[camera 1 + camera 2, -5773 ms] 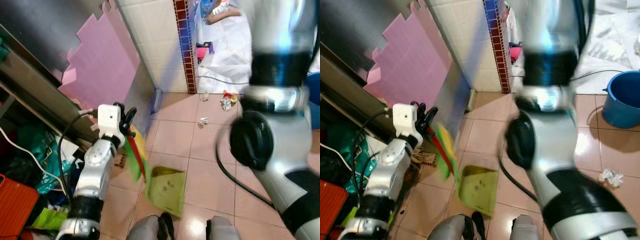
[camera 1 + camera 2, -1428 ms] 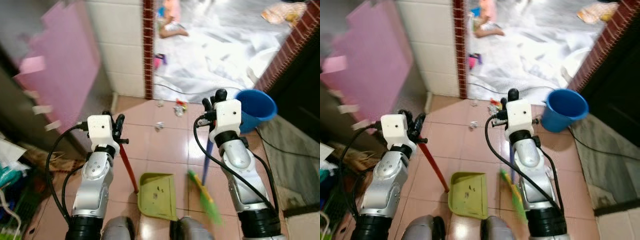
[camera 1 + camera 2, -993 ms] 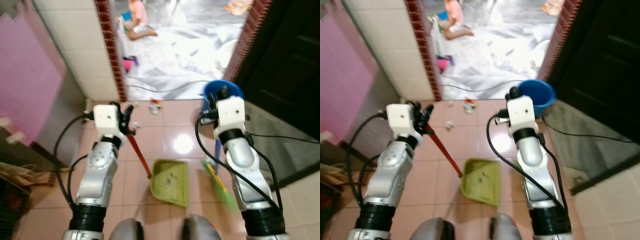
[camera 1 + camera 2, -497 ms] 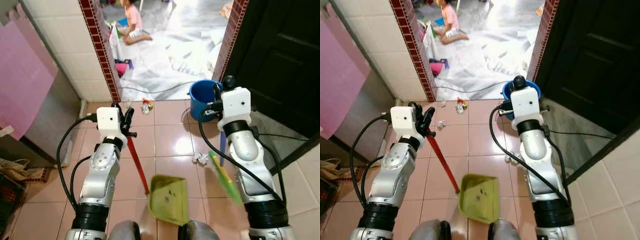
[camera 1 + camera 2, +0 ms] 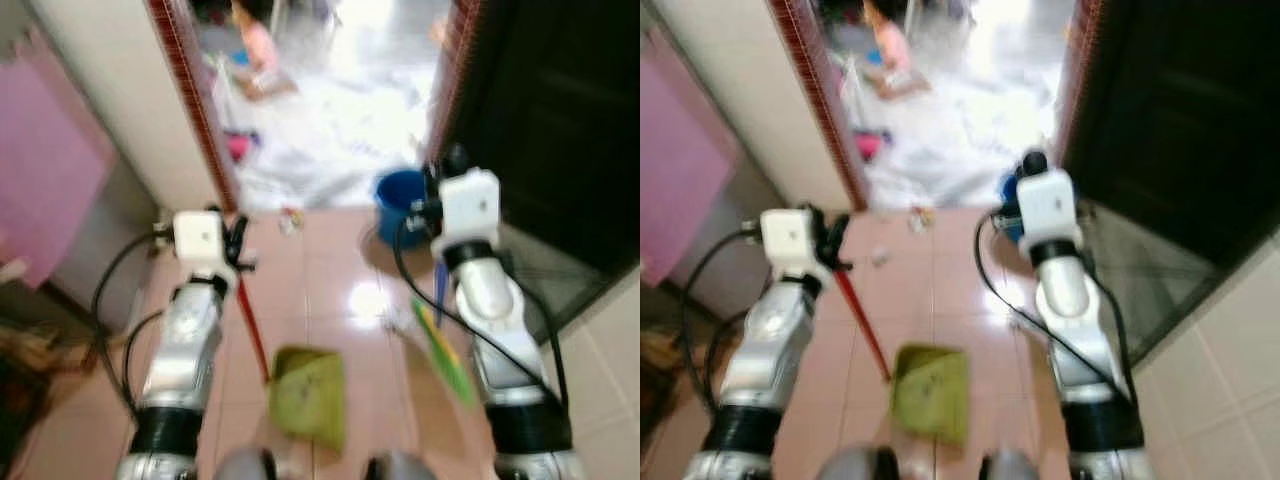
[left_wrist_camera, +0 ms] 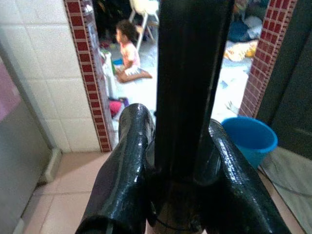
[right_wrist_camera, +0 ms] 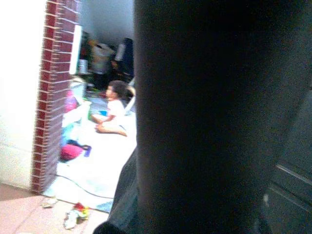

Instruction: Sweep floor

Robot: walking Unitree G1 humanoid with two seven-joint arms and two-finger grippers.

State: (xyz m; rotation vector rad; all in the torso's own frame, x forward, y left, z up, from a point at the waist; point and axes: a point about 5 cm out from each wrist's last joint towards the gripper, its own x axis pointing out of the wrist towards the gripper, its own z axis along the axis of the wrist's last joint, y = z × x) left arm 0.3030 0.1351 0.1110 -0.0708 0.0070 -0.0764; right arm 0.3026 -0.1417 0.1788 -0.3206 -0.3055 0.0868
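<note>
My left gripper (image 5: 238, 250) is clamped on the red handle (image 5: 250, 328) of the dustpan (image 5: 308, 396); in my left wrist view my two black fingers (image 6: 127, 161) press against both sides of the dark shaft that runs up between them. The handle slants down to the green dustpan, which sits on the pink tiled floor (image 5: 325, 260) just ahead of my feet.

My right gripper (image 5: 436, 212) is raised over the floor near the blue bucket (image 5: 396, 200). The broom (image 5: 442, 345), with a blue stick and green bristles, hangs down from that arm, its bristle end low beside the dustpan's right side. My right wrist view is taken up mostly by a dark blurred shaft close to the lens, and I cannot tell how far those fingers are apart.

The head views are blurred. The bucket stands at the far edge of the tiles, beside the dark door (image 5: 1170, 130). A few scraps of litter (image 5: 290, 218) lie on the tiles near the red-brick doorpost (image 6: 80, 53). Beyond the doorway a person (image 6: 127, 57) sits on a white-covered floor. A pink board (image 5: 50, 190) leans against the wall to my left.
</note>
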